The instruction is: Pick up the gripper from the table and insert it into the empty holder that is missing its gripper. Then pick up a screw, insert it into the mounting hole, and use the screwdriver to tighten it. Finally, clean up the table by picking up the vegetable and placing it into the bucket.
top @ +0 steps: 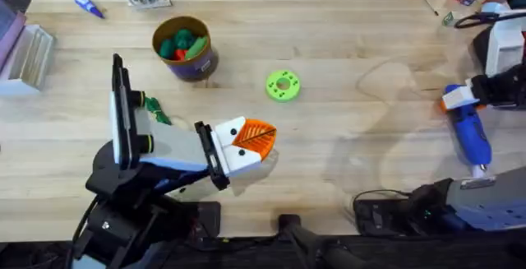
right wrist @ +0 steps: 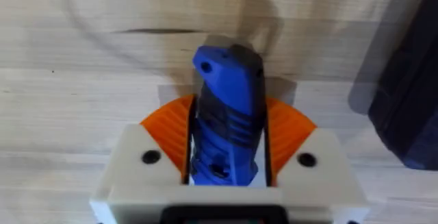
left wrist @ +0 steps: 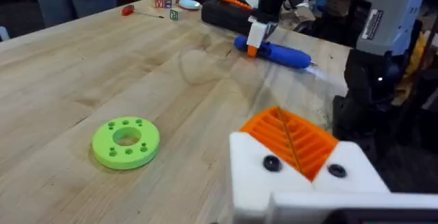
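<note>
Overhead, the left hand (top: 246, 141) sits low near the middle of the table (top: 345, 22), its orange ribbed pads (top: 256, 135) pressed together with nothing between them. In the left wrist view those pads (left wrist: 291, 138) meet in one wedge set in the white holder (left wrist: 301, 183).

At the right side of the table, the right hand (top: 457, 98) is clamped on the blue screwdriver (top: 470, 131), whose body lies flat with the metal tip toward the near edge. The right wrist view shows the screwdriver (right wrist: 226, 107) squeezed between both orange pads (right wrist: 284, 135).

A dark-green vegetable (top: 156, 110) lies on the wood just beside the left arm. Beyond it stands the bucket (top: 184, 48), gold-rimmed, with green and red pieces inside. A bright green ring (top: 283, 85) rests between the two hands.
</note>
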`<state>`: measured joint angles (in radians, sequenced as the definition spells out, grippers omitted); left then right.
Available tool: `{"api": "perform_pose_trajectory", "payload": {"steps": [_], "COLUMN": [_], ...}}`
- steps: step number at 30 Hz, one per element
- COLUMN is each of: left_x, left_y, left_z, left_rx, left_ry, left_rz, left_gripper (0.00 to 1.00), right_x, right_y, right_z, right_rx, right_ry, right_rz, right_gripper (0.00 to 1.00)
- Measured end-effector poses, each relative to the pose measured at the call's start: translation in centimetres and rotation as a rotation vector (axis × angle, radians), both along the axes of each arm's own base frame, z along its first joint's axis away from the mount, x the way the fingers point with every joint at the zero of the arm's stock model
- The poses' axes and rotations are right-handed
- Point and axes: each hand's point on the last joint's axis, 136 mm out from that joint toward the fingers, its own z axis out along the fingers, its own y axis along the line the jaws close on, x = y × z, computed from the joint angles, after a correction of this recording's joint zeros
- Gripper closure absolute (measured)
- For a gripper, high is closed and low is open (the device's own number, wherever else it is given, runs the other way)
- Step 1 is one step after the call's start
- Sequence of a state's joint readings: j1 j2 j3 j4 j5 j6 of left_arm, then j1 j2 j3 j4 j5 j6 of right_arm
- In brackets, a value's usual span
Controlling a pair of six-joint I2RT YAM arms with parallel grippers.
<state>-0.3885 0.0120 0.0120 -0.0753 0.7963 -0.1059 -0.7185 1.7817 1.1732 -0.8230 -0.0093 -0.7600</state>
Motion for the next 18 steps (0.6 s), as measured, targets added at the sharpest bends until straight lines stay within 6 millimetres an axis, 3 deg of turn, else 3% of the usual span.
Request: {"api": "perform_pose_trajectory", "payload": {"steps": [3,8,18], "left_x": [0.0,0.0,0.0], "left_y": [0.0,0.0,0.0], "left_z": [0.0,0.0,0.0], "left_rx": [0.0,0.0,0.0], "left_ry": [0.0,0.0,0.0], "left_rz": [0.0,0.0,0.0], "left_gripper": [0.993,0.993,0.993], "right_x": [0.0,0.03,-0.33], "right_y": [0.01,0.25,0.93], "right_z": [0.0,-0.05,-0.04], "right_rx": [0.001,0.013,0.038], "right_ry": [0.0,-0.002,0.014], "right_rz": [0.0,0.003,0.001], "right_gripper": [0.57,0.963,0.977]}}
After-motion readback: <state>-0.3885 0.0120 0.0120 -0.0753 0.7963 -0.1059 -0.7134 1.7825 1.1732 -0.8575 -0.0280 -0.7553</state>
